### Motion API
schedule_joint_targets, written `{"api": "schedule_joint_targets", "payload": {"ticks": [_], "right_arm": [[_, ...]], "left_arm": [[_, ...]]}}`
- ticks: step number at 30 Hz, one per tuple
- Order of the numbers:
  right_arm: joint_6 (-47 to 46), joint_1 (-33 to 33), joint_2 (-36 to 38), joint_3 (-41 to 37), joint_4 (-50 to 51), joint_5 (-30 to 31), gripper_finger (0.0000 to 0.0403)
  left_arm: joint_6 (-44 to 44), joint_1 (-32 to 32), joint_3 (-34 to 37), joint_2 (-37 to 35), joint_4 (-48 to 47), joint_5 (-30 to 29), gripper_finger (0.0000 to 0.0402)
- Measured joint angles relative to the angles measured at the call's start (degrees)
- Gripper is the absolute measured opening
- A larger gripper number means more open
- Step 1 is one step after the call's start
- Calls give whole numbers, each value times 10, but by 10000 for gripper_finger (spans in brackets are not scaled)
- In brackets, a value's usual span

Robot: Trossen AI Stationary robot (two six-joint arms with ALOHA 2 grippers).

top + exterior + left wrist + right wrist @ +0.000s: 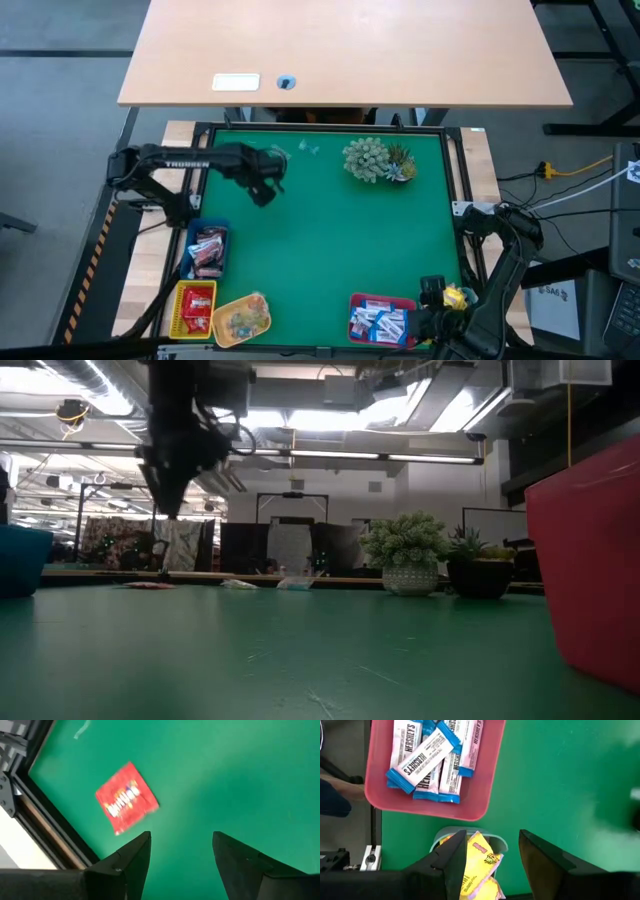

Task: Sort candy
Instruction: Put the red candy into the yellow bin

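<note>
Near the table's far-left corner, the left end effector (181, 851) hovers, fingers apart, over a red candy (127, 797). Right end effector (487, 857), apart, sits above yellow candies (479, 862) at the near-right corner.

Left gripper (181, 851) hovers, fingers (131, 857) apart; right gripper (487, 852) likewise.

A green mat (330, 230) fills the middle of the frame. The left gripper (265, 190) hangs over its upper left; the right gripper (437, 300) sits at the lower right corner. A spiky green plant (375, 158) stands at upper centre. Candy (207, 250) fills a blue tray (206, 228) at left, with yellow and orange trays below, and a pink tray (364, 300) at bottom.
</note>
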State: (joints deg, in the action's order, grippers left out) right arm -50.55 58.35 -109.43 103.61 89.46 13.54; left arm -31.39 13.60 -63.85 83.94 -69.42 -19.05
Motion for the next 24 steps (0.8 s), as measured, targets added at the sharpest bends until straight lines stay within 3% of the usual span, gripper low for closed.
{"api": "schedule_joint_targets", "payload": {"ticks": [5, 12, 24], "right_arm": [[-1, 0, 0, 0, -20, 0, 179], [-1, 0, 0, 0, -53, 0, 179], [-1, 0, 0, 0, -55, 24, 179]], "left_arm": [[5, 86, 22, 0, 68, 5, 200], [-13, 167, 122, 0, 176, 37, 200], [-30, 212, 223, 0, 275, 67, 200]]}}
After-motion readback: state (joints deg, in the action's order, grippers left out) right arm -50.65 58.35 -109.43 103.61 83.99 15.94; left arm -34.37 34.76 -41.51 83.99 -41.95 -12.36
